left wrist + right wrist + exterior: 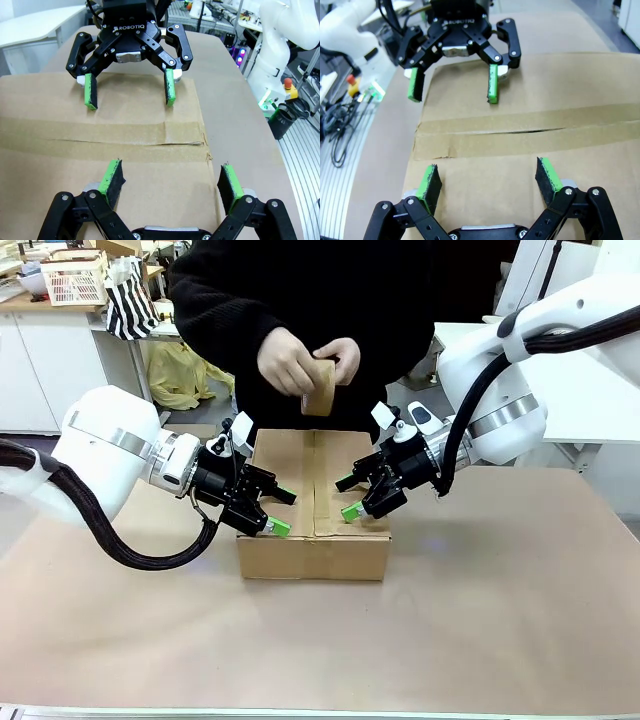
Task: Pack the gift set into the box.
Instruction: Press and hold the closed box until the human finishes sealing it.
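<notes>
The box (312,545) sits at mid-table with its top flaps folded flat. A brown tape strip (100,132) runs along the centre seam (520,131), where a thin gap shows. My left gripper (281,512) is open over the box's left flap, its green pads just above the cardboard (171,180). Facing it over the right flap is my right gripper (348,497), also open (488,180). Each wrist view shows the other gripper across the seam: the right one (130,92) and the left one (454,89). The gift set is out of view.
A person stands behind the box, both hands holding a small brown object (320,388) above its far edge. At the back left are a white basket (75,280) and a striped bag (130,300). Brown tabletop (500,620) lies around the box.
</notes>
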Available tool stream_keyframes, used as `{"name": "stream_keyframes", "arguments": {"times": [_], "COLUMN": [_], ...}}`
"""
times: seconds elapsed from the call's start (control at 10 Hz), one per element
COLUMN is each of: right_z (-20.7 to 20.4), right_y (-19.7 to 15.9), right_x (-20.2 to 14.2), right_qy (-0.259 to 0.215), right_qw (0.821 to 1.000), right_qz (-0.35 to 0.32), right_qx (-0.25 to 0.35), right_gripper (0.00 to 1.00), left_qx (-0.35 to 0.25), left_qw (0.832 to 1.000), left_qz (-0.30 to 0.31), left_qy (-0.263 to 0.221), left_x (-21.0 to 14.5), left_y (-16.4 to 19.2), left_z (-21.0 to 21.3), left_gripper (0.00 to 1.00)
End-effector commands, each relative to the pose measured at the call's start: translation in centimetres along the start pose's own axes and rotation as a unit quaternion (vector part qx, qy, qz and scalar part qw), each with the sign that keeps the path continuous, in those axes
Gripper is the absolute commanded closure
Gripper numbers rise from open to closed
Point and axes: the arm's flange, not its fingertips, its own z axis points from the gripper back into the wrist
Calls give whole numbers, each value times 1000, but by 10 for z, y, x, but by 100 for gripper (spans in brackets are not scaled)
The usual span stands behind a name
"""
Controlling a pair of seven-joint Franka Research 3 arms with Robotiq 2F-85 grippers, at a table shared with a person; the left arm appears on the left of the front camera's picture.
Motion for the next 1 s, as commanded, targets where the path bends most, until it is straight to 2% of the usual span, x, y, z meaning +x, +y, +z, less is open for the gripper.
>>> {"name": "stream_keyframes", "arguments": {"times": [0.0,0.9], "right_z": [0,0], "right_y": [0,0], "right_x": [-4,-4], "right_qy": [2,2], "right_qw": [1000,1000], "right_qz": [-2,-2], "right_qx": [1,1], "right_gripper": [0,0], "left_qx": [-2,-2], "left_qw": [1000,1000], "left_qz": [1,1], "left_qy": [-1,-1], "left_x": [-2,-2], "left_y": [-1,-1], "left_z": [-1,-1], "left_gripper": [0,0]}}
